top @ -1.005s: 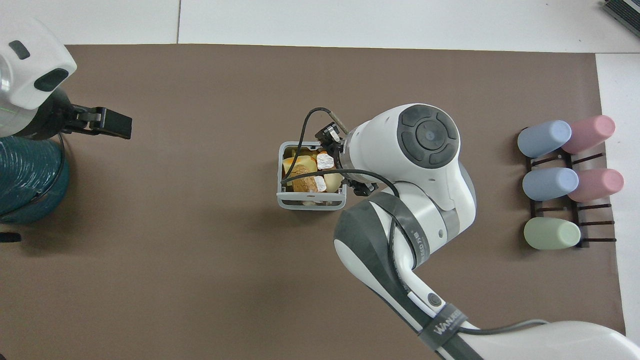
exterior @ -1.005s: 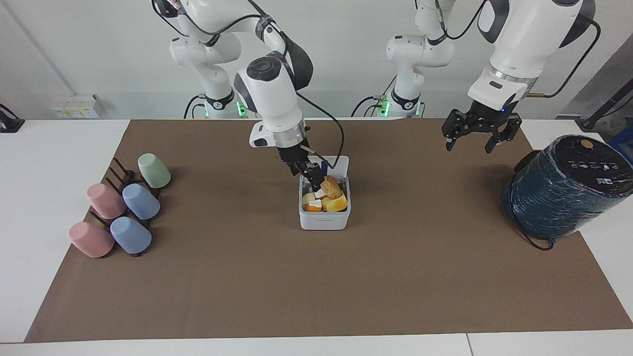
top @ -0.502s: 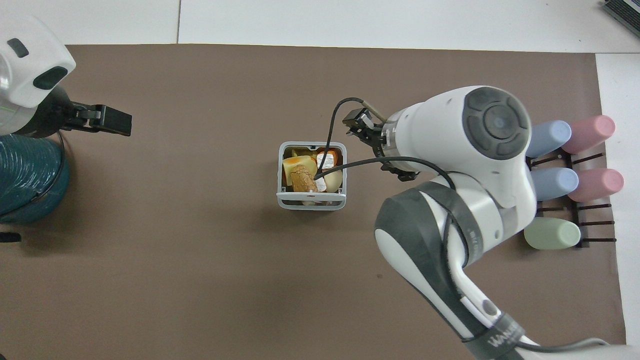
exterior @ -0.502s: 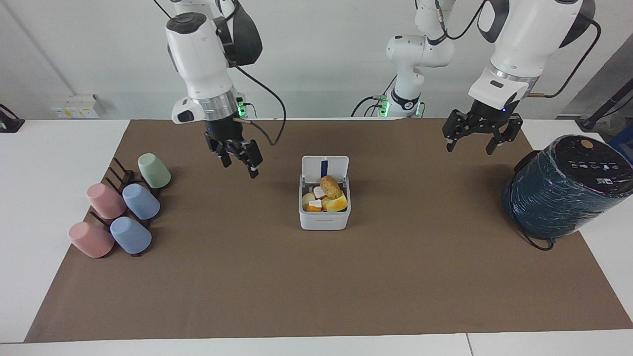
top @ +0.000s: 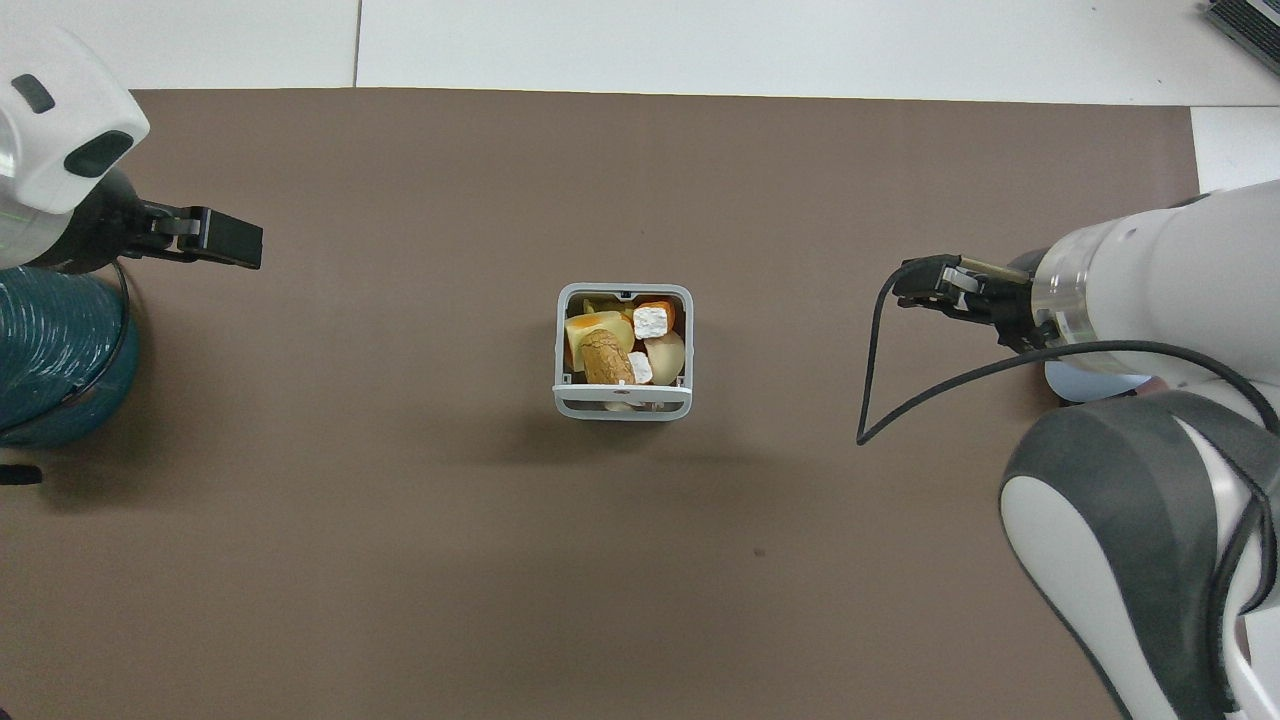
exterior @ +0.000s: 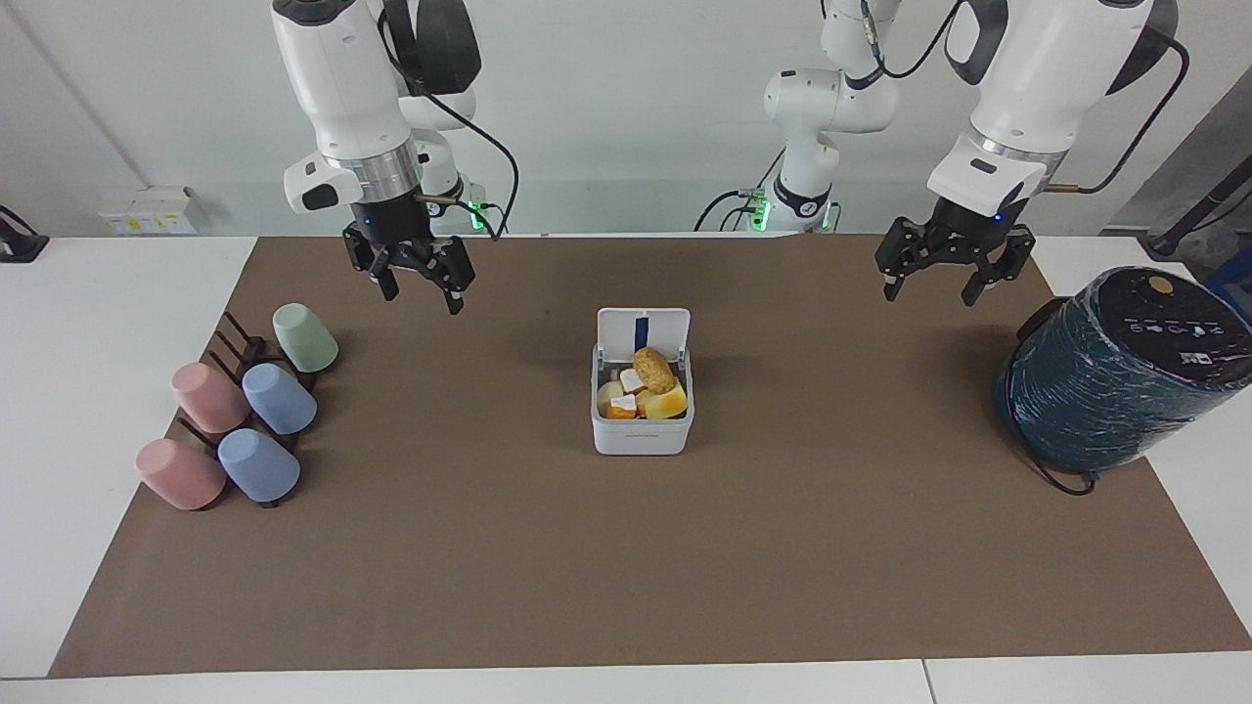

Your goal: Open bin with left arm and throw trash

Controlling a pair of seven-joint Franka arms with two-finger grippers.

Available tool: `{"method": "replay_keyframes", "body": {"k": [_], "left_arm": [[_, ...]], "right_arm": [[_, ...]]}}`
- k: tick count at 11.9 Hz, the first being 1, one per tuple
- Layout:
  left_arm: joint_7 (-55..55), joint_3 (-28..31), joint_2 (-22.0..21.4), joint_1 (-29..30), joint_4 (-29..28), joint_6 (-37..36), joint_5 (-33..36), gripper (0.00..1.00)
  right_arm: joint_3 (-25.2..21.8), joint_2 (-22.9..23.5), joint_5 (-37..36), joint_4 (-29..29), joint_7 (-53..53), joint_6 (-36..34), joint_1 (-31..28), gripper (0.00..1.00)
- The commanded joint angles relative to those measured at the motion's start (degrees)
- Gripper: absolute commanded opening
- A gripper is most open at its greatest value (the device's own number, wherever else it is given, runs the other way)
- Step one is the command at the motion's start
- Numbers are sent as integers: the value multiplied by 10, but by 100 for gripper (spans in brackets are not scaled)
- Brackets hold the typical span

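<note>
The white bin (exterior: 642, 437) stands mid-mat with its lid (exterior: 643, 334) hinged up on the robots' side. In it lie the golden-brown lump (exterior: 653, 370), the pale yellow wedge (exterior: 669, 402) and the orange chunk (exterior: 620, 411). The bin's rim (top: 622, 405), the lump (top: 603, 358) and the wedge (top: 585, 328) also show in the overhead view. My right gripper (exterior: 419, 284) hangs open and empty over the mat between the bin and the cup rack; it shows in the overhead view (top: 915, 293). My left gripper (exterior: 934, 281) waits open and empty over the mat near the teal cylinder.
A big dark teal cylinder (exterior: 1115, 376) lies at the left arm's end of the mat. Several pastel cups (exterior: 279, 398) sit on a dark rack at the right arm's end. My right arm covers most of them in the overhead view.
My right gripper has drawn up out of the bin and swung toward the cup rack, leaving the pieces in the bin. The left arm has not moved.
</note>
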Motion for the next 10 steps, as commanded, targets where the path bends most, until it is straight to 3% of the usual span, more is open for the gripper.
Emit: {"method": "replay_keyframes", "body": {"k": [1,4,7,10], "left_arm": [[3,-5,-12,10,-18,9,11,100],[3,-5,-12,11,-18,9,11,100],[3,-5,-12,10,-18,9,12,100],[4,-5,-12,11,-18,10,12,100]], "right_arm": [[3,-10,5,-9,-48,-13,-16,100],[-17,-11,5,7,-74,-29,-9,100],[-198,-10,5,26,-144,-80,143,100],[-231,-11,-4,60,-199,-146,131,100]]}}
